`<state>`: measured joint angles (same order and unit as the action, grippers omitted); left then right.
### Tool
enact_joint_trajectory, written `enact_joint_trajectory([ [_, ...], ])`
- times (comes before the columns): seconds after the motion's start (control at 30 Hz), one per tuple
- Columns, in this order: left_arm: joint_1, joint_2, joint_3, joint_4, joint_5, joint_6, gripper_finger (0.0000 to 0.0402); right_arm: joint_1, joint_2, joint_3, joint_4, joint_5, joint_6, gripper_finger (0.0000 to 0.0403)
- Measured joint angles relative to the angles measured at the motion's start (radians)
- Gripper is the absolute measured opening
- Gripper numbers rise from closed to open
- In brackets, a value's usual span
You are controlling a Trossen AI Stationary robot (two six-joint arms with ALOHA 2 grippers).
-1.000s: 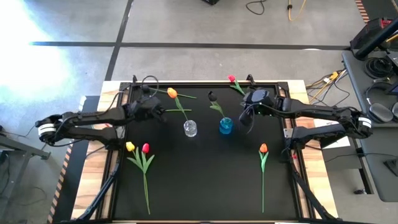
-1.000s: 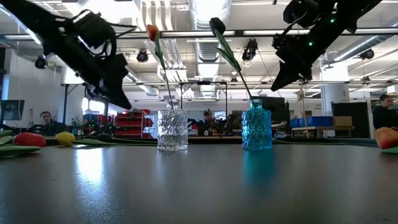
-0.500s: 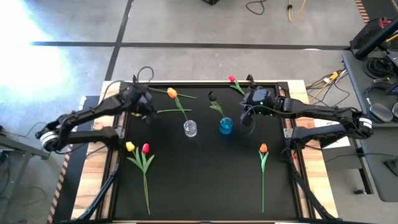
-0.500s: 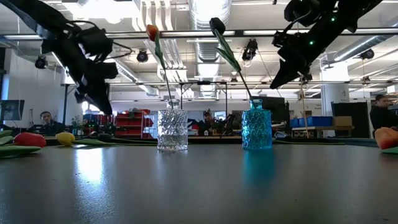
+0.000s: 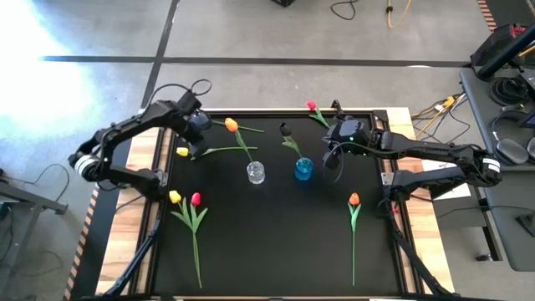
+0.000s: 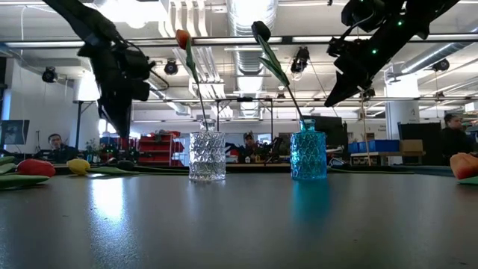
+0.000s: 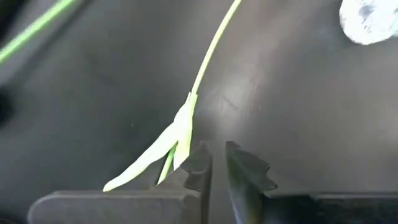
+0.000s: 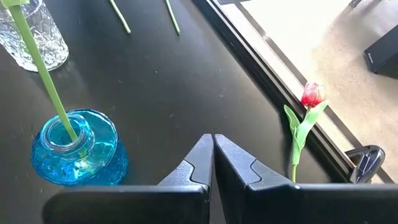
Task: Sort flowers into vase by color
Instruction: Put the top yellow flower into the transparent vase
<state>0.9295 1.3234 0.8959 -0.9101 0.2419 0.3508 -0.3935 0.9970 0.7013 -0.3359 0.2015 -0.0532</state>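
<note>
Showing overhead and in the low view: yellow tulip (image 5: 182,152) (left wrist: stem)

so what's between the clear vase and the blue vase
Nothing: in the high view the clear vase and blue vase stand apart with bare black mat between them.

My arms read as dark, near-black segmented links with rounded joint housings. Left arm (image 5: 125,134): a white band rings the joint at the frame's left edge; a thin black cable loops free above the wrist. Right arm (image 5: 418,155): same white band near the right edge, black cable loop hanging at the wrist. Small green lights dot its wrist housing in the low view. Fingers (image 8: 239,165) are matte black, angular, stepped along the outer edges, mounted on a grey crossbar.
</note>
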Motion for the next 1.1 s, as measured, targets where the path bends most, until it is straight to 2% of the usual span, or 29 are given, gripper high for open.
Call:
enact_joint_trajectory([
  [0.23, -0.039, 0.071, -0.035, 0.005, -0.145, 0.005, 0.0102, 0.000, 0.000, 0.000, -0.003, 0.000, -0.013, 0.0009],
  [0.4, -0.073, 0.100, -0.070, 0.031, -0.152, 0.007, 0.0130, 0.000, 0.000, 0.000, -0.003, 0.000, -0.023, 0.0009],
  [0.53, -0.089, 0.131, -0.084, 0.065, -0.165, 0.018, 0.0134, 0.000, 0.000, -0.001, -0.003, 0.000, -0.027, 0.0009],
  [0.7, -0.088, 0.176, -0.083, 0.142, -0.259, 0.010, 0.0135, 0.000, 0.000, -0.001, -0.003, 0.000, -0.037, 0.0009],
  [1.1, -0.089, 0.276, -0.076, 0.171, -0.259, 0.031, 0.0133, 0.000, 0.000, -0.003, -0.005, 0.001, -0.053, 0.0009],
])
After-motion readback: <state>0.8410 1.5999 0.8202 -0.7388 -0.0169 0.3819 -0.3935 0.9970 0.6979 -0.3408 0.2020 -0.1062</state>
